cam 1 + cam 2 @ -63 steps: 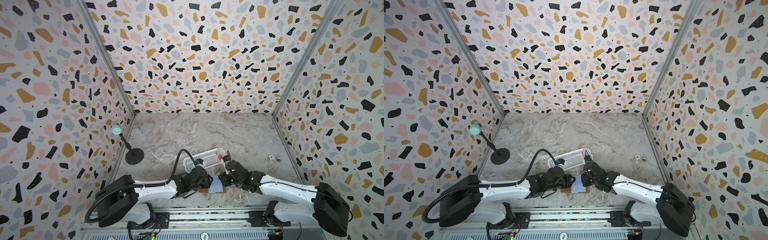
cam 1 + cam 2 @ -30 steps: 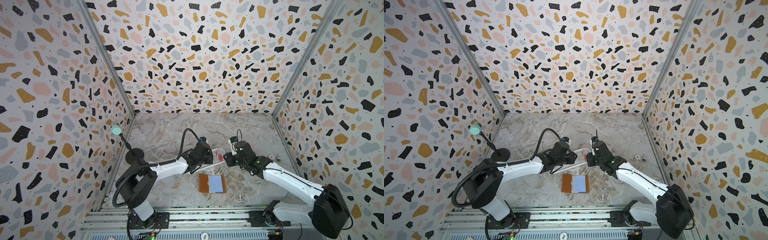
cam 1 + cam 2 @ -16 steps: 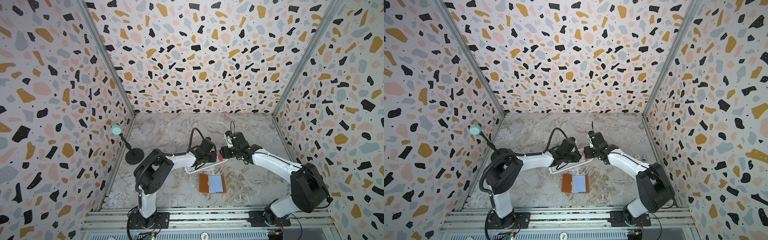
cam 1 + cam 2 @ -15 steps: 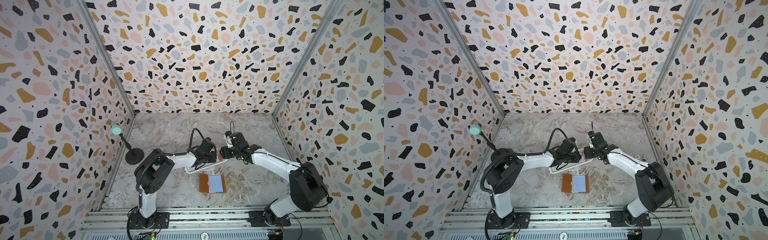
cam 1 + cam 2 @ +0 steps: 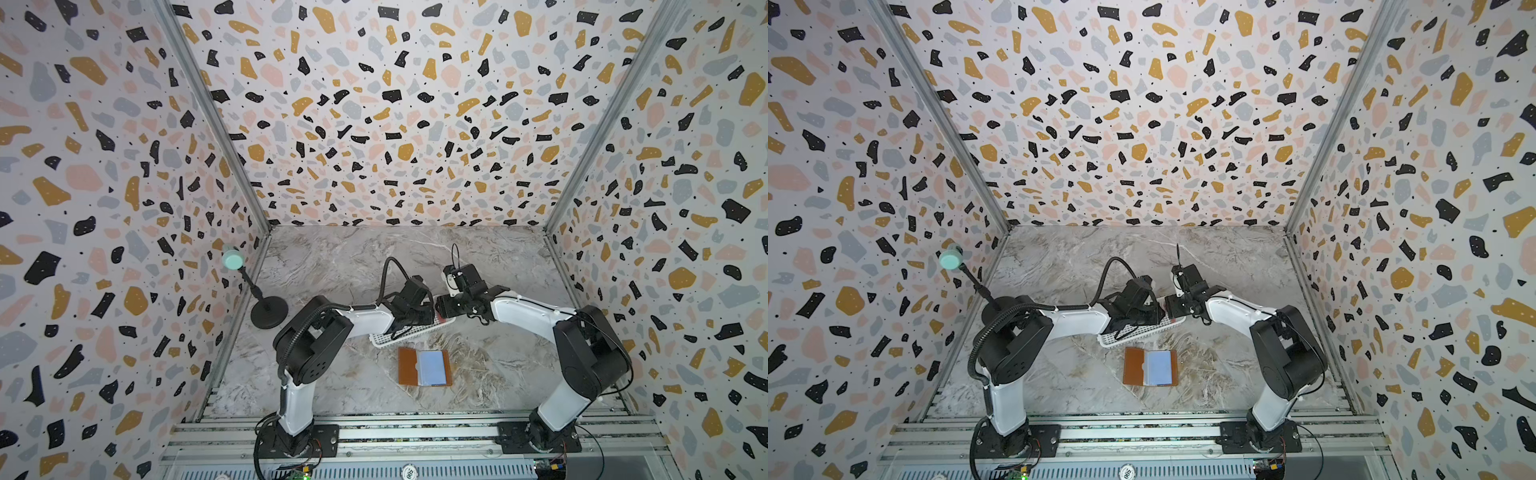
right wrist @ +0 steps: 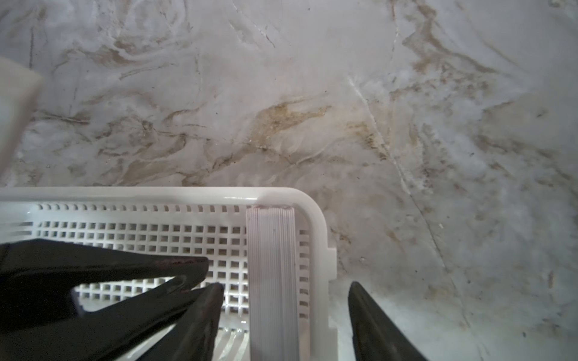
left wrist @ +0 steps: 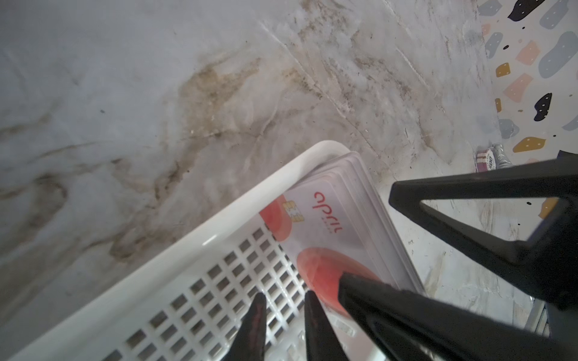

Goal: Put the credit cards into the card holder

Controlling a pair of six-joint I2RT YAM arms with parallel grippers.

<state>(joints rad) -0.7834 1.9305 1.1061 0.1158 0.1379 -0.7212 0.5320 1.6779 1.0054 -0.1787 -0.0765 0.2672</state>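
Red-printed credit cards show faces to left wrist, edges to right.

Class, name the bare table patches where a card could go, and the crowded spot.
Bare marble: between card holder and front rail; behind white basket to back wall. Crowded: at the credit cards, where left gripper and right gripper meet.

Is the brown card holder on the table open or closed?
Open. In both top views the card holder lies spread flat on the table, brown flap and pale blue sleeve facing up.
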